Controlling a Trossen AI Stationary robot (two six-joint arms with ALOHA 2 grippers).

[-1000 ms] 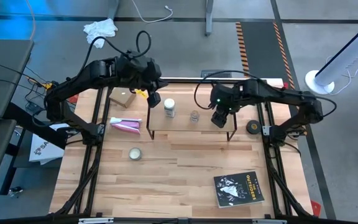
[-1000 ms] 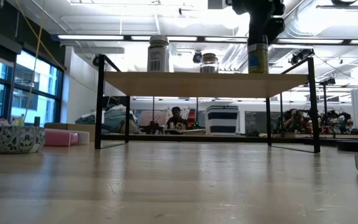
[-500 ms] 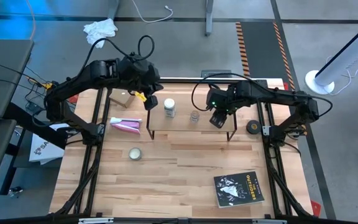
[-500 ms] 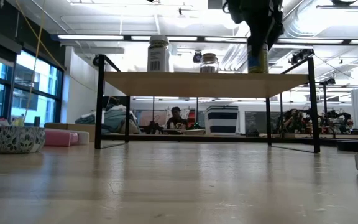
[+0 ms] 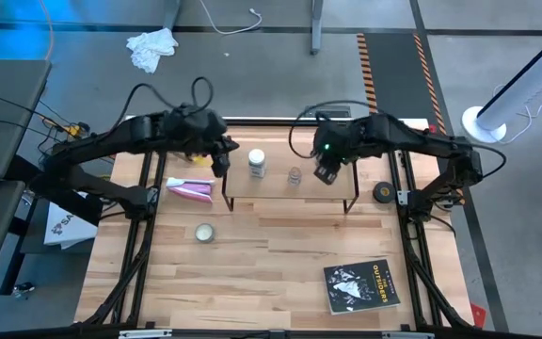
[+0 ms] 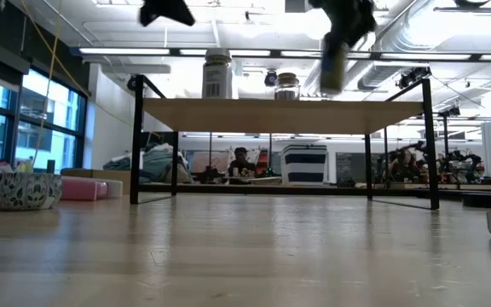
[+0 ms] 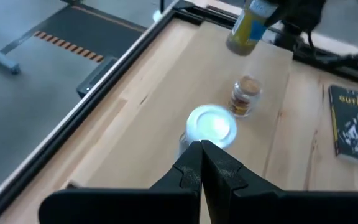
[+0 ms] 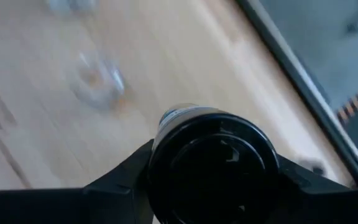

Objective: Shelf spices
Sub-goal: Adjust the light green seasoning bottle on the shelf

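The shelf (image 5: 288,188), a light wood top on thin black legs, stands at the table's far middle, and its top (image 6: 280,113) also shows in the low view. The white-capped jar (image 5: 257,163) and the small clear glass jar (image 5: 294,176) stand upright on its top. My right gripper (image 5: 326,169) is shut on the dark jar (image 6: 333,70), black-capped with a yellowish label, just right of the glass jar (image 6: 286,85). My left gripper (image 5: 222,156) hovers shut above the shelf's left end, beside the white-capped jar (image 7: 211,124), touching nothing. My right gripper pinches the dark jar at its top, one finger on each side of the black cap (image 8: 213,163), coming from above and pointing down. The jar hangs below the fingers, tilted, its bottom (image 6: 329,89) lifted just clear of the shelf top.
A pink packet (image 5: 189,189) lies left of the shelf and a flat round tin (image 5: 204,233) in front of it. A black roll (image 5: 382,192) sits at the right edge and a dark book (image 5: 361,284) near the front right. A patterned bowl (image 6: 22,189) shows at table height.
My right gripper has carried the dark jar toward the table's left, closer to the glass jar. The jar stood upright on the shelf top and is now lifted slightly and tilted. My left gripper has come down into the low view above the shelf's left end.
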